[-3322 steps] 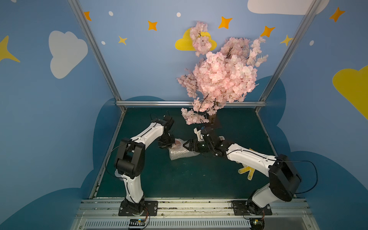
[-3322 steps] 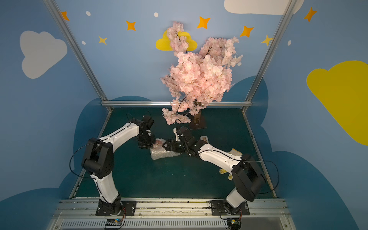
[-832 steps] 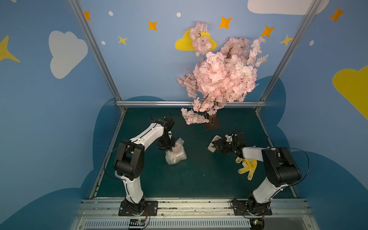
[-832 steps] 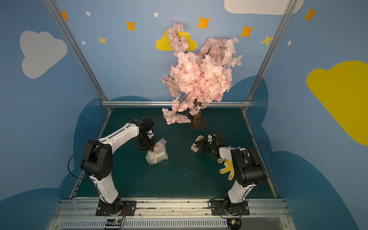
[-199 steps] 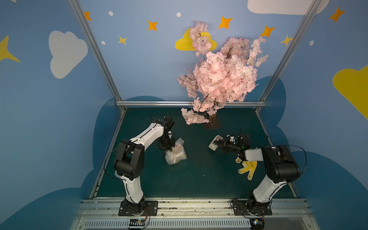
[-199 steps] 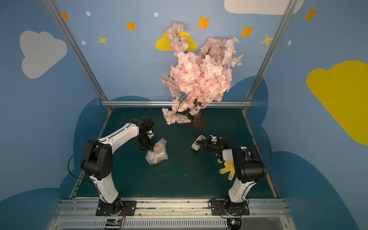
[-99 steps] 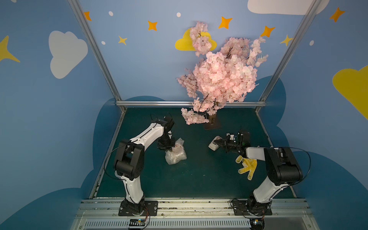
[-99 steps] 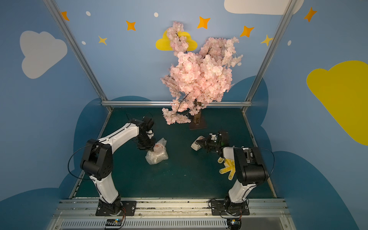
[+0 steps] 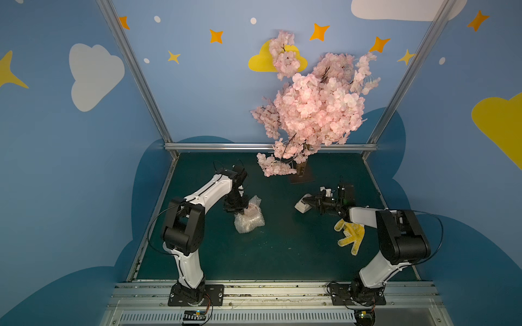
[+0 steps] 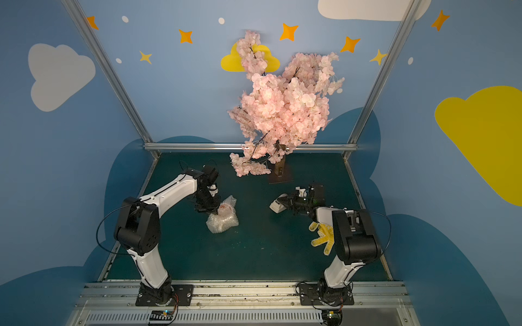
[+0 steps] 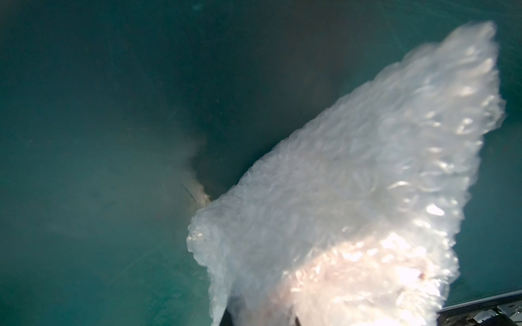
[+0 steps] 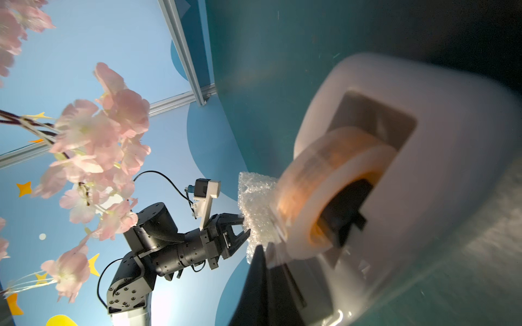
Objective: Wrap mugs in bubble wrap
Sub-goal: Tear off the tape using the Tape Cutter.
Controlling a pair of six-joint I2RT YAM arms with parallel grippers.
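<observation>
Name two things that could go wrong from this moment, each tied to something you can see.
1. The left hand grips the bubble wrap at one side only, and a loose flap sticks up. The wrap could spring open off the mug.
2. The right hand is shut at the tape dispenser, which nothing holds down. Pulling tape could drag or tip it.
</observation>
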